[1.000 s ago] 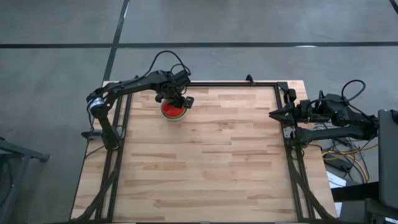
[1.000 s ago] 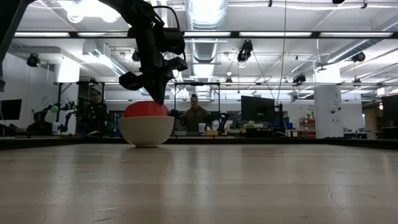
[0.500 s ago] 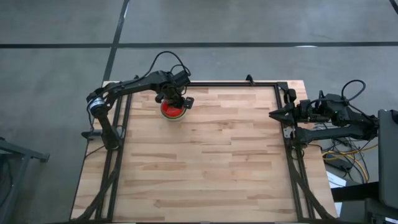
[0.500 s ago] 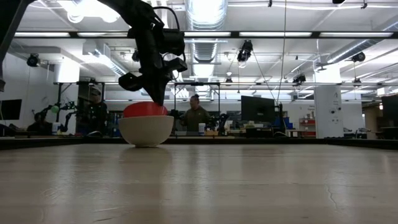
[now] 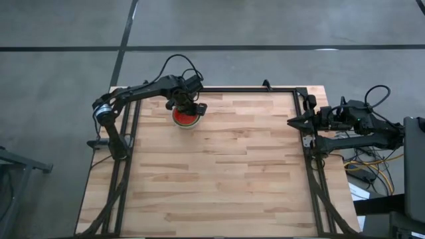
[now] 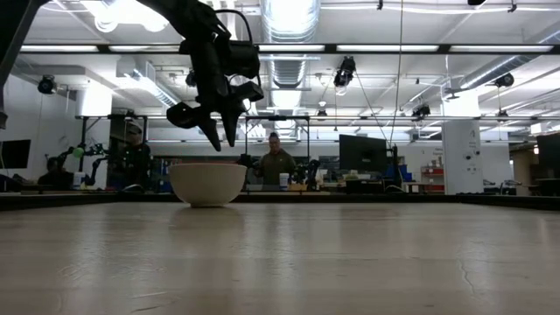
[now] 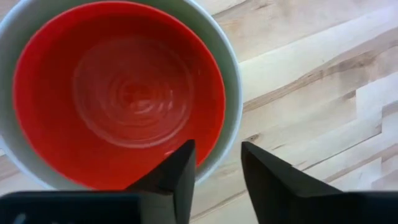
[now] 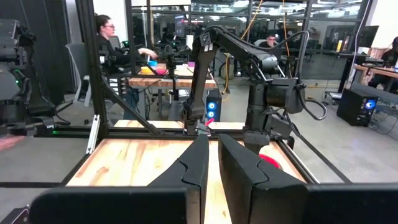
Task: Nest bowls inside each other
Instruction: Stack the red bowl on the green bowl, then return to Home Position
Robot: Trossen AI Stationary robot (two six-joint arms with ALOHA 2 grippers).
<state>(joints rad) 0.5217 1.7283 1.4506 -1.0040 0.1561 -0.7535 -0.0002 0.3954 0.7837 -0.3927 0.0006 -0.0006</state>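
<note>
A red bowl sits nested inside the pale white-grey bowl, which stands on its base at the table's far left. In the low view only a thin line of red shows above the white rim. My left gripper hangs open just above the bowls' rim, fingers pointing down, touching nothing; the high view shows it over the red bowl. My right gripper waits shut and level at the table's right edge, its fingers pointing across the table.
A black frame rail runs along the table's far edge, close behind the bowls, with more rails down both sides. Bare wood stretches from the bowls to the near and right edges. People sit at desks beyond the table.
My left gripper has opened without moving away. The red bowl, which it held with its upper part well above the white bowl's rim, has dropped down into the white bowl and now sits almost level with that rim.
</note>
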